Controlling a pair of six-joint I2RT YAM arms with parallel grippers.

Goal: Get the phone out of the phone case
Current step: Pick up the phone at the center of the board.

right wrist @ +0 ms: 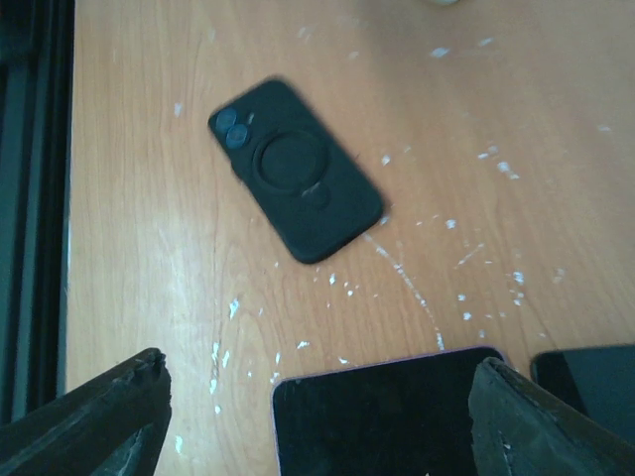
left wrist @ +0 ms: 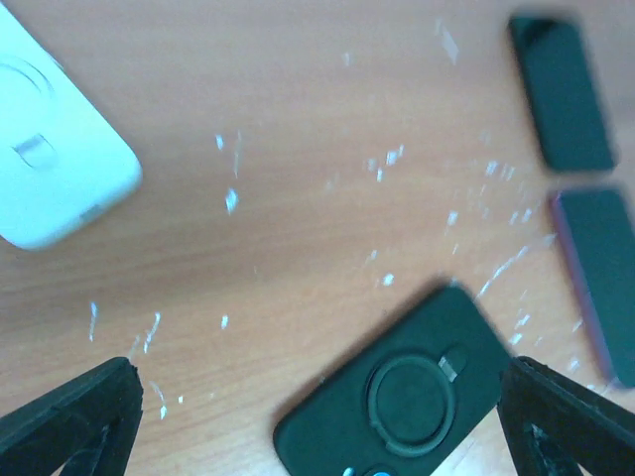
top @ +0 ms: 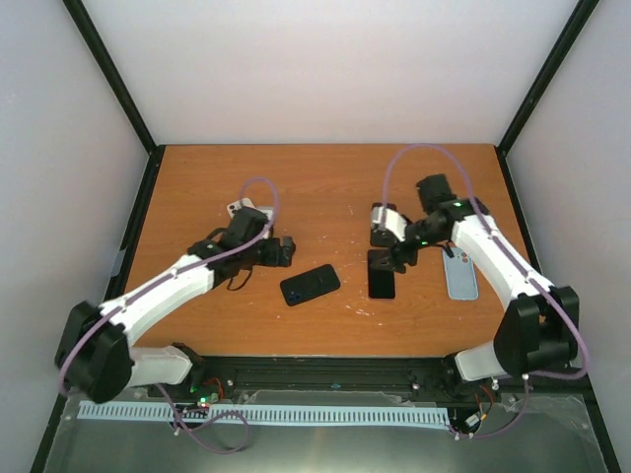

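Phone case (top: pixel 310 285), black with a ring on its back and two lenses showing at one corner, lies flat and back-up on the orange wood table (top: pixel 325 172), nearer the front edge than the far one. White walls close the table on three sides, with black posts at the corners, and white flecks scuff the wood around the case. Just left of the case hovers the left gripper (top: pixel 284 251), fingers spread wide and holding nothing; beyond it lies a white case (top: pixel 240 209). Right of the case lies a purple-edged dark phone (top: pixel 382 274) under the right gripper (top: pixel 402 254), whose fingers are likewise spread, then another dark phone (top: pixel 380 222) and a pale blue case (top: pixel 460 276). A broad stretch of wood runs from the case to the far wall.
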